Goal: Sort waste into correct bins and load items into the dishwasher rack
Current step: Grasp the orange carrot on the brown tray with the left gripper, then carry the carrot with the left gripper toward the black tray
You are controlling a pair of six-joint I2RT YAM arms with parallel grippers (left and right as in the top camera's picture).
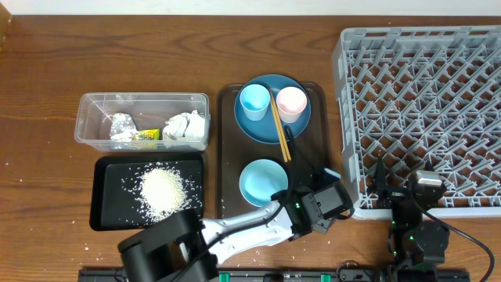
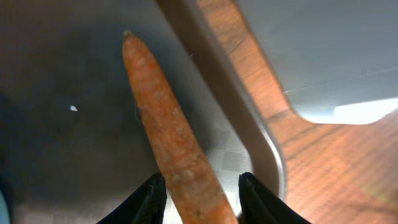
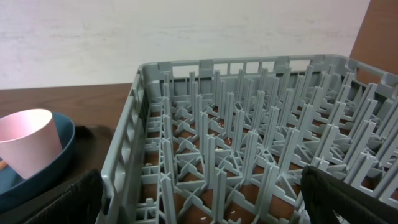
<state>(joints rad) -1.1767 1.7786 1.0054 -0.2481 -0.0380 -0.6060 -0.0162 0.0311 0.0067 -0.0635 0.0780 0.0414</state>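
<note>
While the small carrot (image 2: 168, 124) lies on the brown serving tray (image 2: 74, 56) at the lower centre of the overhead view, the waste sorting is not finished. The left gripper (image 2: 202, 179) straddles its thick end, fingers close against both sides; whether they press on it cannot be told. At lower right, the right gripper (image 3: 202, 202) hangs spread wide and empty at the near edge of the dishwasher rack (image 1: 423, 94), which holds nothing. At lower left, rice (image 1: 163, 190) is heaped in the black tray (image 1: 109, 215), with a few grains astray on the counter (image 1: 47, 78). Farther up, the clear tub (image 1: 86, 117) holds the foil (image 1: 121, 125), wrapper (image 1: 146, 135) and tissue (image 1: 186, 127). Every dish awaits loading: the bowl (image 1: 262, 182), then the plate (image 1: 258, 131) carrying the light blue cup (image 1: 254, 102), pink cup (image 1: 291, 102) and chopsticks (image 1: 280, 129). The rack's left wall stands between them and its pegs, so each probably needs lifting over.
</note>
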